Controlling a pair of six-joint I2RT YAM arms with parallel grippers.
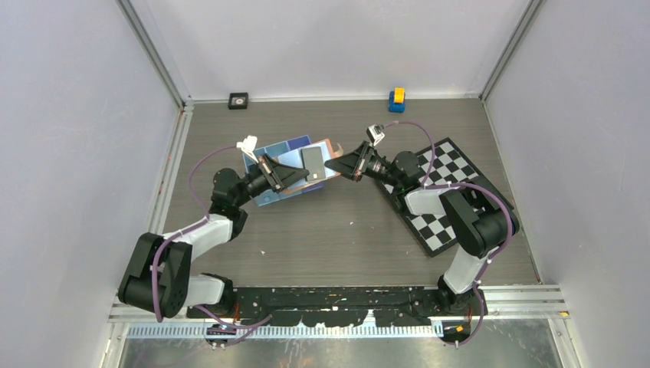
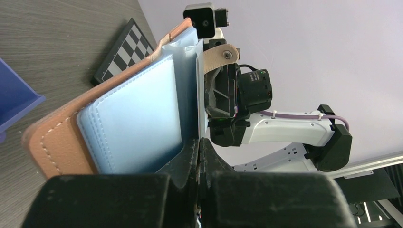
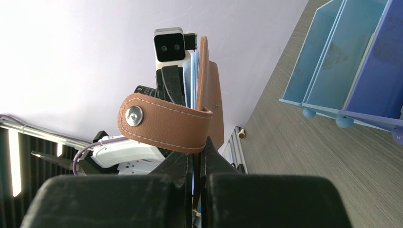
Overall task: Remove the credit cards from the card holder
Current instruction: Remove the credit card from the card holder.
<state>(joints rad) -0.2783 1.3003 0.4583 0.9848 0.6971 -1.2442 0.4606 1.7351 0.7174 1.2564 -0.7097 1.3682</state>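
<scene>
The card holder (image 1: 328,156) is a tan leather wallet with a pale blue lining (image 2: 133,118), held open in the air between both grippers. A dark grey credit card (image 1: 312,161) lies against its inner face. No other cards can be made out. My left gripper (image 1: 303,178) is shut on a thin pale inner leaf at the wallet's lower edge (image 2: 199,145). My right gripper (image 1: 336,164) is shut on the opposite edge (image 3: 197,152), just under the snap strap (image 3: 166,126). The strap also shows in the left wrist view (image 2: 219,56).
A blue divided tray (image 1: 264,157) sits on the table behind the left gripper and shows in the right wrist view (image 3: 342,61). A checkered board (image 1: 452,192) lies under the right arm. A yellow and blue block (image 1: 396,100) and a small black object (image 1: 238,100) stand by the back wall.
</scene>
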